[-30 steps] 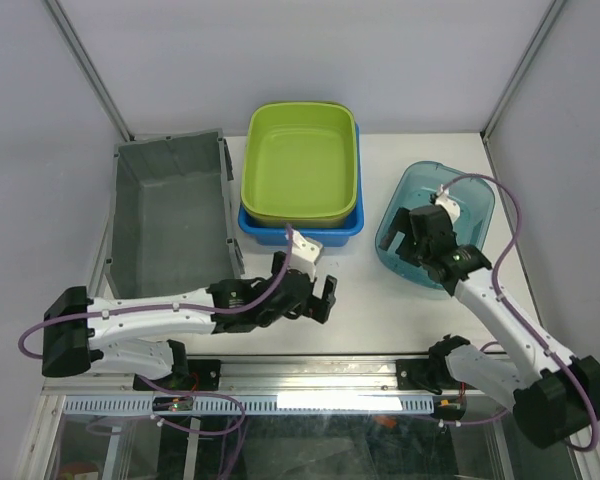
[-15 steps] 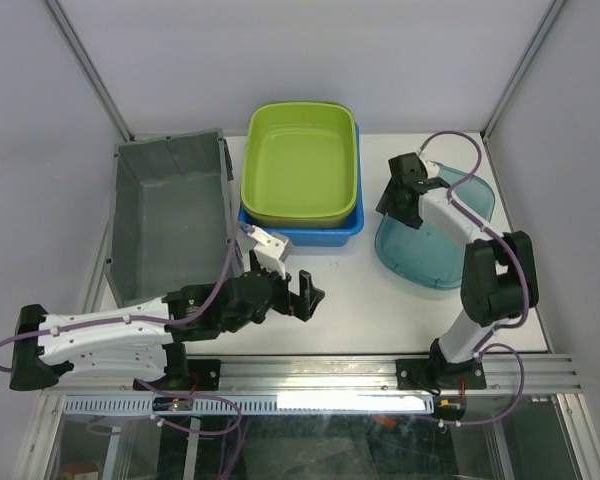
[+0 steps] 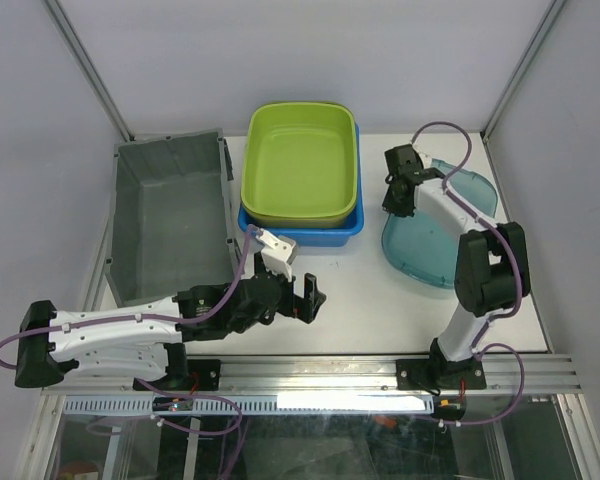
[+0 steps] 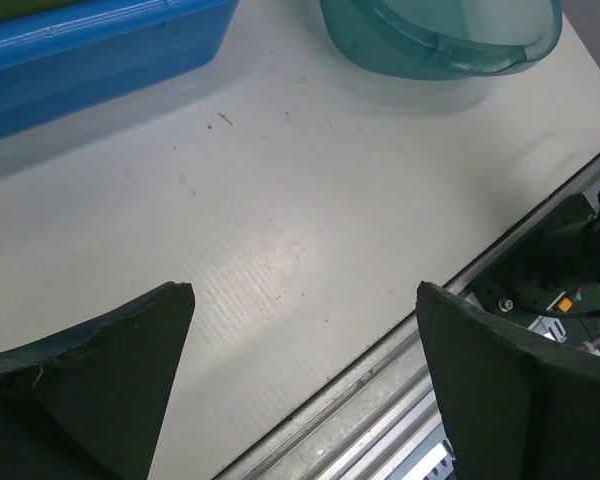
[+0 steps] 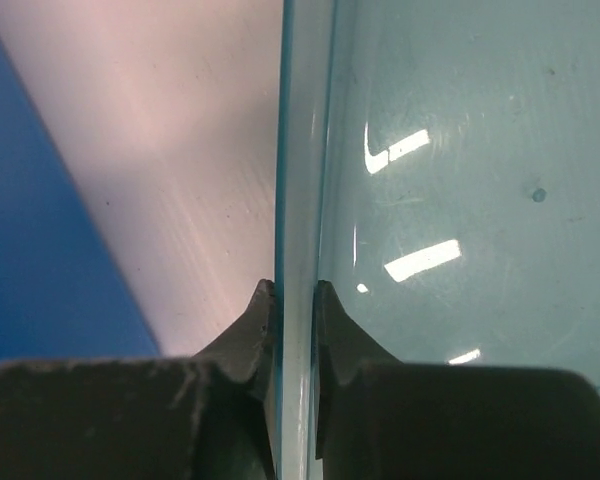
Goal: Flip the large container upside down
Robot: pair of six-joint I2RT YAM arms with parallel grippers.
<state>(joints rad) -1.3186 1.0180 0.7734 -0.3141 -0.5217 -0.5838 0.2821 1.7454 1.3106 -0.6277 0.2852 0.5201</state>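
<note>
Rim of the teal container [image 3: 425, 250], tilted on the table [image 3: 370, 290] right of the blue tub [image 3: 300, 229], sits pinched in my right gripper [image 5: 295, 290], my left gripper [image 4: 302, 292] gaping wide and empty

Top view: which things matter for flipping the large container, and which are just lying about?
In the job:
teal tub
right gripper, shut on its rim

Lying about:
green tub
blue tub under it
grey bin
left gripper, open and empty
</note>
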